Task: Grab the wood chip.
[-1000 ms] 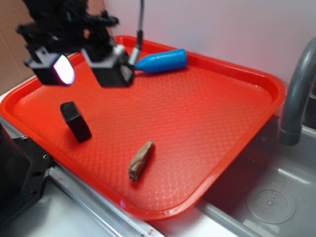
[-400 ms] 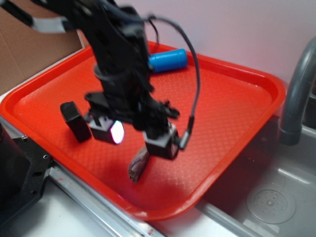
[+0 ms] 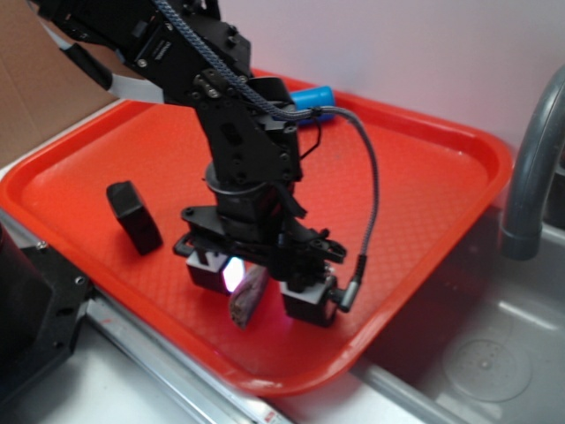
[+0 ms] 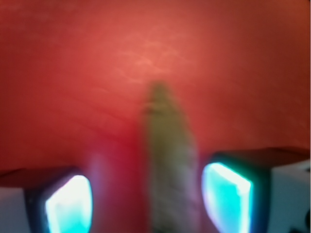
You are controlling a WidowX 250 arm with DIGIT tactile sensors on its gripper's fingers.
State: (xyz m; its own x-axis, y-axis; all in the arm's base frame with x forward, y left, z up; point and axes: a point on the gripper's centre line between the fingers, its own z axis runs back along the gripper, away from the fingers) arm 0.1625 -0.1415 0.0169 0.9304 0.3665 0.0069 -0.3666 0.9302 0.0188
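Fingers of the gripper (image 3: 261, 286) stand apart, one on each side of the wood chip (image 3: 248, 295), which lies on the red tray (image 3: 424, 190) between them; contact cannot be told. A black block (image 3: 134, 216) stands well off beyond one finger, clear of the path, and a blue bottle (image 3: 311, 97) lies far behind the arm. A second ago the gripper hung high near the bottle; now it is low around the chip.

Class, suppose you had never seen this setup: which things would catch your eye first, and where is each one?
The black gripper stands low over the near edge of the bright red tray, its glowing fingers open on either side of the brown wood chip. A black block sits toward the tray's left, and a blue bottle peeks out behind the arm at the far rim.
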